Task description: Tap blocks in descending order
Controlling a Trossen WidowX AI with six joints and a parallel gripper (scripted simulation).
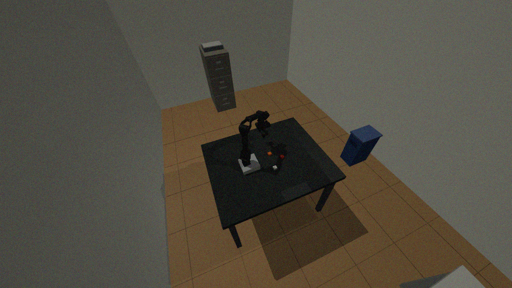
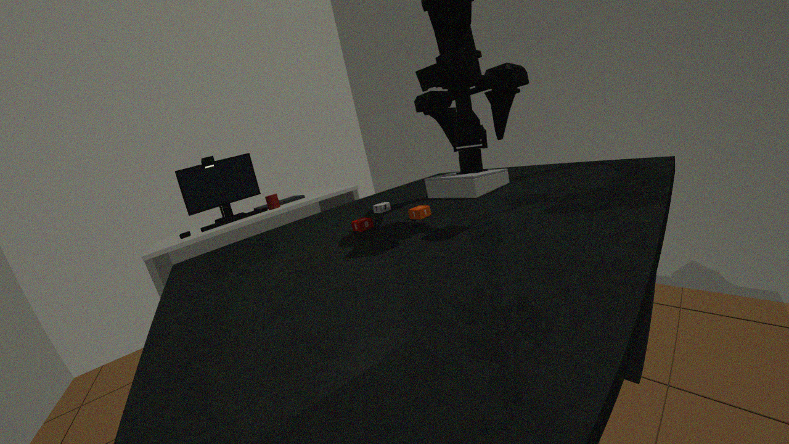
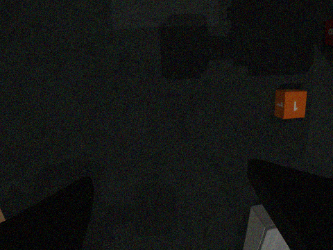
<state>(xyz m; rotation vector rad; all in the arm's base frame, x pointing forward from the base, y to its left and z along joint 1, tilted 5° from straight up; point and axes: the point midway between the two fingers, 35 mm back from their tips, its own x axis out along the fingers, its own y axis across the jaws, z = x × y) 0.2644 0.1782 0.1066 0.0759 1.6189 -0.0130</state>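
Observation:
An orange block [image 1: 269,153] [image 2: 420,212] [image 3: 291,104] with a white 1 sits on the dark table. A red block [image 1: 282,156] [image 2: 362,224] [image 3: 329,34] sits near it; its digit looks like an 8, and the wrist view cuts it off at the right edge. A white block [image 1: 275,167] [image 2: 381,207] has a small dark digit, apparently a 7, and is outside the wrist view. My gripper [image 1: 264,134] [image 2: 478,143] [image 3: 171,177] is wide open and empty, high above the table. The orange block is beyond its right finger in the wrist view, not between the fingers.
The arm stands on a pale base block [image 1: 251,169] [image 2: 449,189] on the dark table [image 1: 236,200] [image 2: 358,331], close to the blocks. Off the table are a blue bin [image 1: 361,147], a grey cabinet [image 1: 220,79] and a desk with a monitor [image 2: 217,182].

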